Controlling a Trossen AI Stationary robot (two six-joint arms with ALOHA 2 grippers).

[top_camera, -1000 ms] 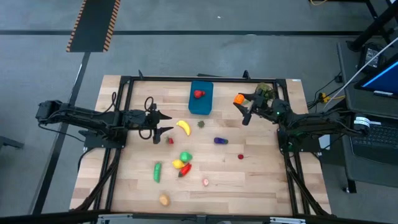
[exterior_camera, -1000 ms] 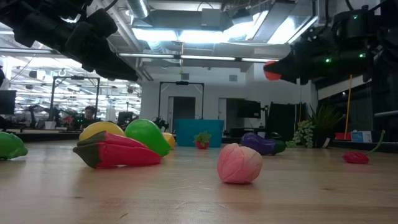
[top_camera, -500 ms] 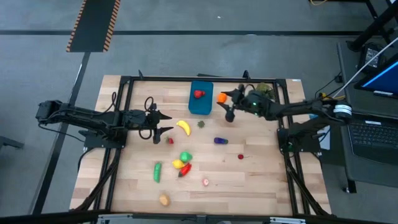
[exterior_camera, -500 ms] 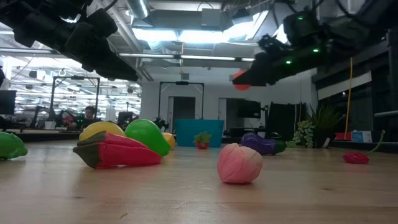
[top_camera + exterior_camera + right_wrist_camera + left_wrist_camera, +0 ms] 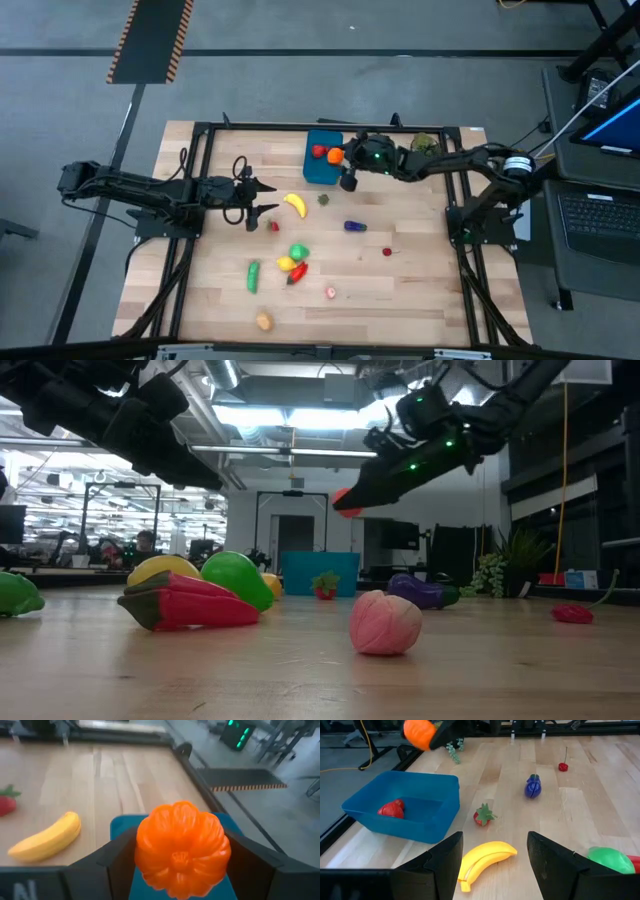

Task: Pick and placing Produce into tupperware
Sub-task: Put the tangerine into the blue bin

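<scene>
My right gripper (image 5: pixel 340 158) reaches from the table's right along the far edge, shut on a ribbed orange (image 5: pixel 182 847) held in the air over the right rim of the teal-blue tupperware (image 5: pixel 320 168). A red strawberry (image 5: pixel 319 152) lies inside the tub. My left gripper (image 5: pixel 262 198) hovers open at the table's left, above the wood, with the yellow banana (image 5: pixel 485 862) on the table just beyond its fingers. Other produce lies loose on the table: a leafy strawberry (image 5: pixel 324 199), an eggplant (image 5: pixel 354 226), a green cucumber (image 5: pixel 253 276) and a red pepper (image 5: pixel 297 272). My right gripper pinches the orange by its two opposite sides (image 5: pixel 145 845) between its two fingers (image 5: pixel 115 862). The fingers come from the table's right, slanting a little downward. The orange (image 5: pixel 345 503) is lifted well clear of the table, above the tub's right edge.
A leafy plant sprig (image 5: pixel 425 143) lies at the far right. A green and a yellow toy (image 5: pixel 292 256) cluster mid-table, with a pink fruit (image 5: pixel 331 293), a small red fruit (image 5: pixel 387 252) and a tan one (image 5: pixel 263 321) toward the near edge. A black frame rail (image 5: pixel 330 126) runs behind the tub.
My right gripper has carried the orange along the far edge toward the table's left, from near the plant sprig to above the tub's right rim. It came down a little and rolled a little. The orange stayed in its hold.
</scene>
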